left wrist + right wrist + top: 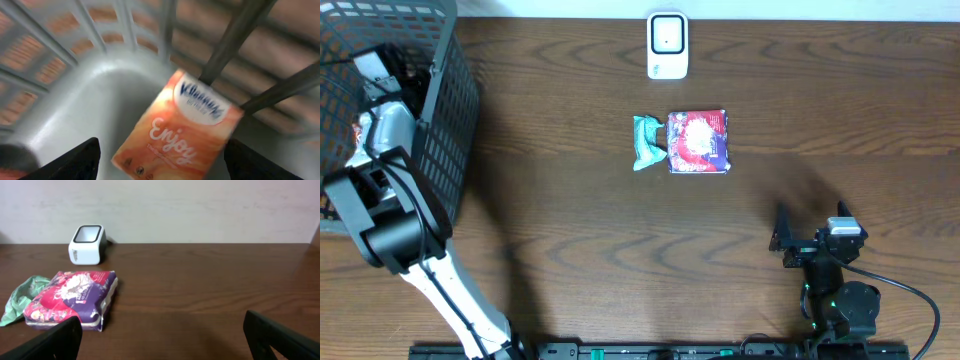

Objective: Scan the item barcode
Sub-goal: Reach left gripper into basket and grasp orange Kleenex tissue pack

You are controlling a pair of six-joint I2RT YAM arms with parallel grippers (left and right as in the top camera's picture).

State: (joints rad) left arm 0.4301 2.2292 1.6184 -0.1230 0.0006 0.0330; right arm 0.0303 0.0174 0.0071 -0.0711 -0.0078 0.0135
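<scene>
The left gripper is inside the basket, over a Kleenex pack.
Its jaws stand wide on either side of the orange pack, far left of the barcode scanner. The right gripper, jaws wide and empty, sits well in front-right of the scanner. A red-and-purple packet and a green packet lie just before the scanner.

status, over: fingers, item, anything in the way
Left fingers open inside basket, either side of orange Kleenex pack, not closed on it. Right fingers open, empty. Red pack and green packet lie before scanner.
</scene>
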